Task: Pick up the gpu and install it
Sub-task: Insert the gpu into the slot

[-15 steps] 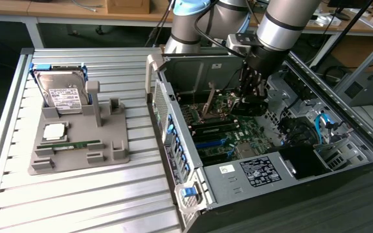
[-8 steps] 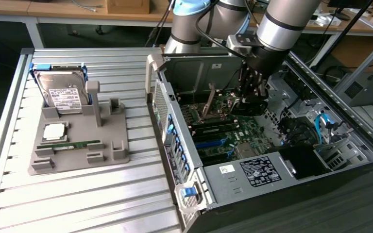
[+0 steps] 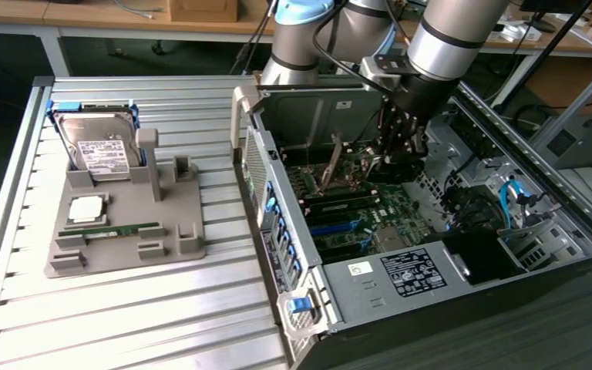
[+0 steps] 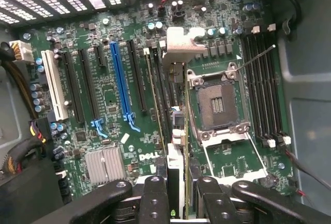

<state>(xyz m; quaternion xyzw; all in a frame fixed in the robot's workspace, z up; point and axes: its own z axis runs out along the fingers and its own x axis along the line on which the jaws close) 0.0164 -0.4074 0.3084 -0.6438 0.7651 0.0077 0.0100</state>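
Note:
My gripper (image 3: 399, 150) hangs inside the open computer case (image 3: 275, 193), above the motherboard (image 3: 363, 220). In the wrist view the gripper (image 4: 182, 203) is shut on the gpu (image 4: 184, 110), a thin card seen edge-on, with black fingers (image 4: 155, 198) on both sides. The card's light metal bracket (image 4: 178, 43) is at the end far from the fingers. The card hangs over the board between the black expansion slots (image 4: 137, 76) and the CPU socket (image 4: 217, 102), apart from the blue slot (image 4: 118, 79). Whether its edge touches a slot is hidden.
On the slatted table a grey holder (image 3: 121, 231) carries a hard drive (image 3: 95, 146), a processor chip (image 3: 87, 206) and a green memory stick (image 3: 111, 229). Inside the case are memory slots (image 4: 264, 89), a heatsink (image 4: 105, 163), cables (image 3: 512, 200) and the case walls close around the arm.

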